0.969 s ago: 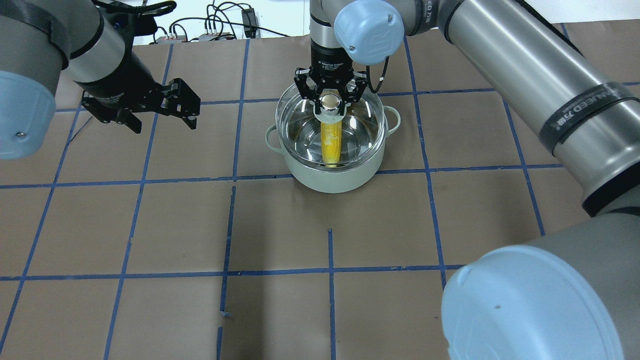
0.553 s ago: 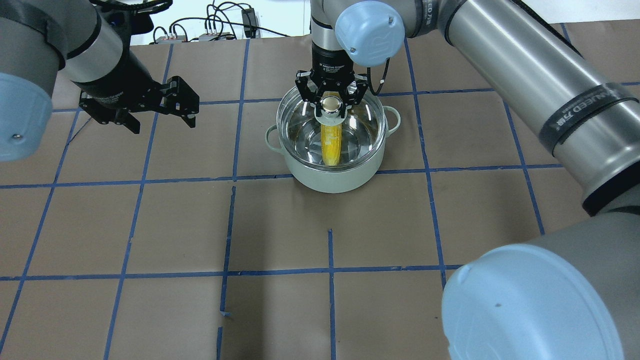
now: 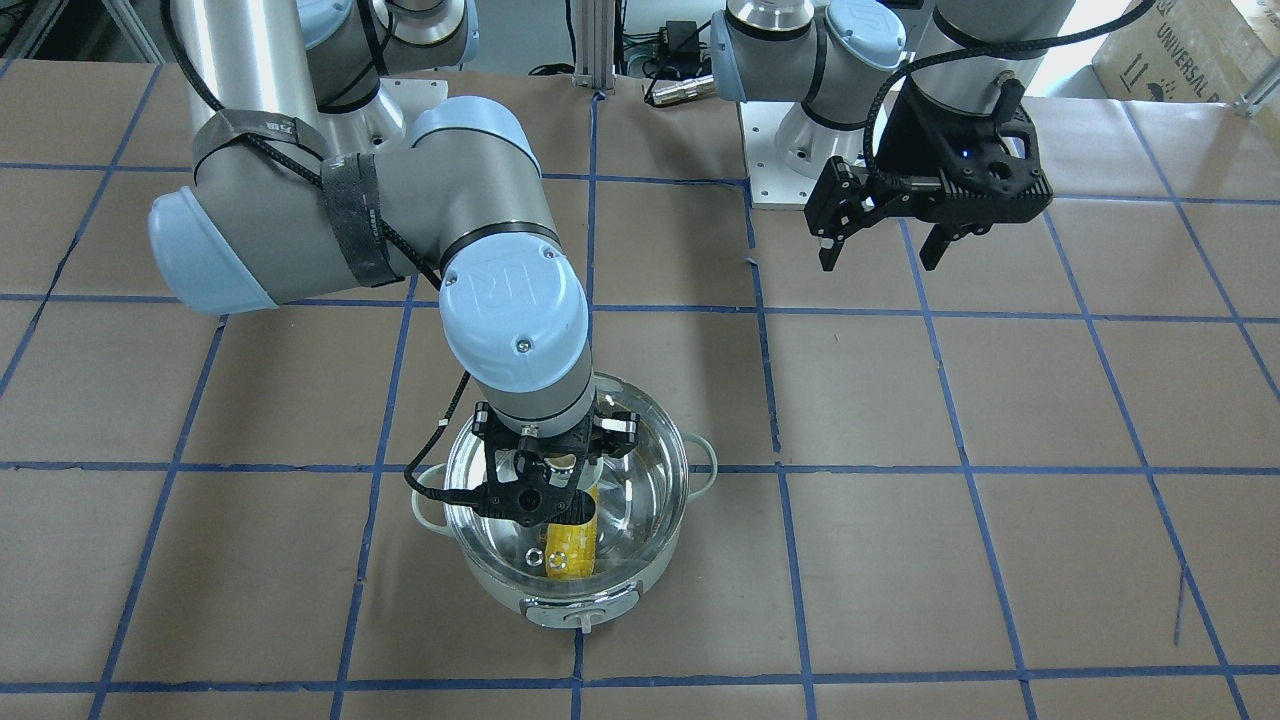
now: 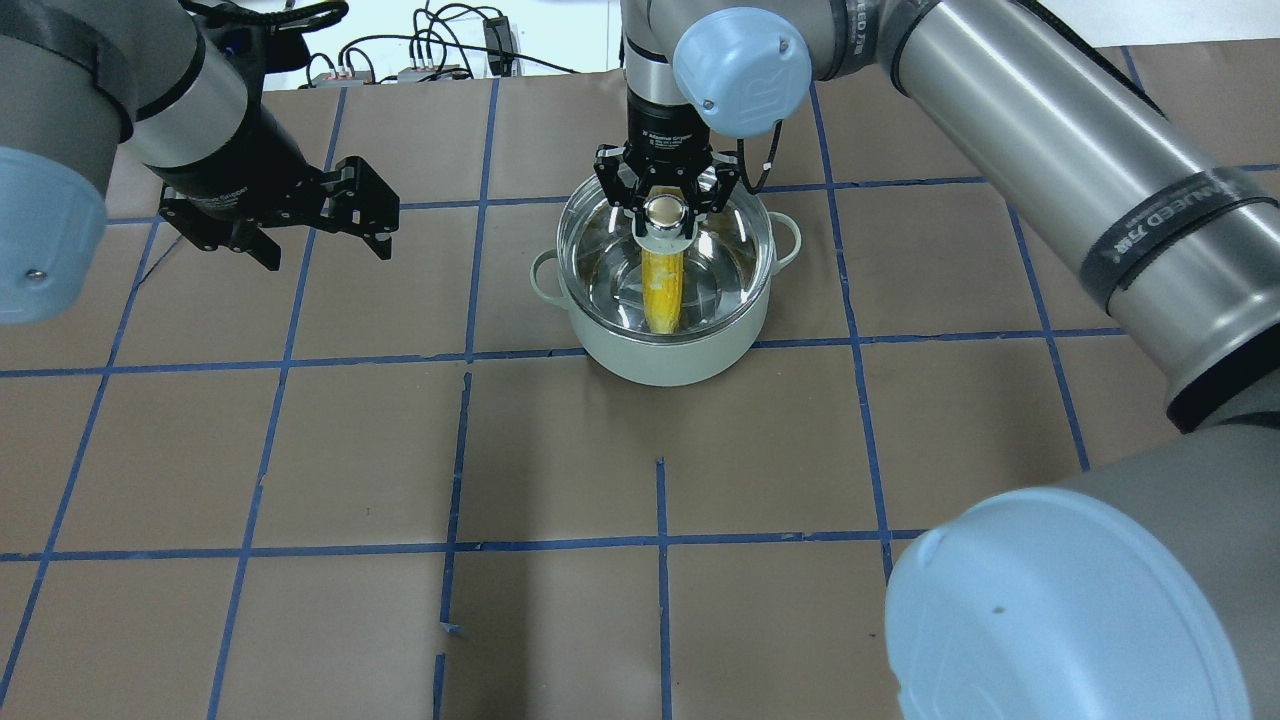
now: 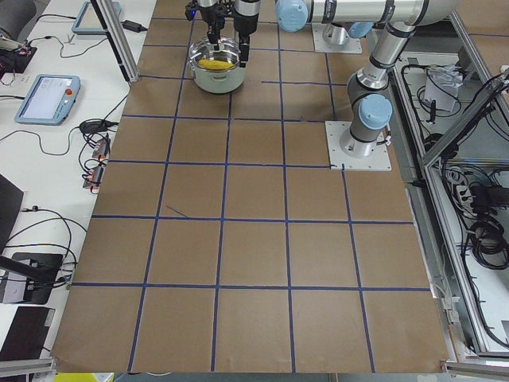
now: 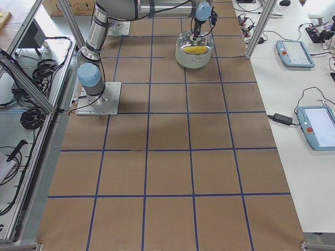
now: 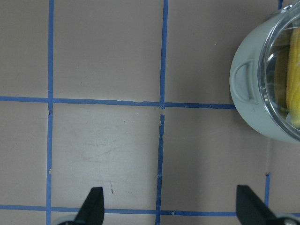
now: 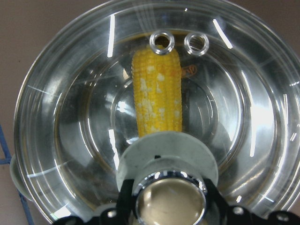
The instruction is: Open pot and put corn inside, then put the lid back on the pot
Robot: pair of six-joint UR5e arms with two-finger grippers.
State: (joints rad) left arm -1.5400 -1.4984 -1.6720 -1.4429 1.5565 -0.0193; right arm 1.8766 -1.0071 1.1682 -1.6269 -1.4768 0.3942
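The pale mint pot (image 4: 660, 360) stands at the table's far middle, with the yellow corn (image 4: 661, 290) lying inside it. The clear glass lid (image 4: 725, 250) sits over the pot's rim. My right gripper (image 4: 665, 212) comes straight down and is shut on the lid's ball knob (image 8: 168, 201). The right wrist view shows the corn (image 8: 157, 98) through the glass, below two steam holes. My left gripper (image 4: 328, 255) is open and empty, hovering well left of the pot. In the left wrist view the pot (image 7: 248, 108) shows at the right edge.
Cables and small boxes (image 4: 430, 50) lie along the table's far edge. My right arm's elbow (image 4: 1060, 610) fills the near right corner of the overhead view. Blue tape lines (image 4: 660, 540) grid the brown table.
My right gripper has barely moved, and the lid still sits centred on the pot. The left arm has barely moved.
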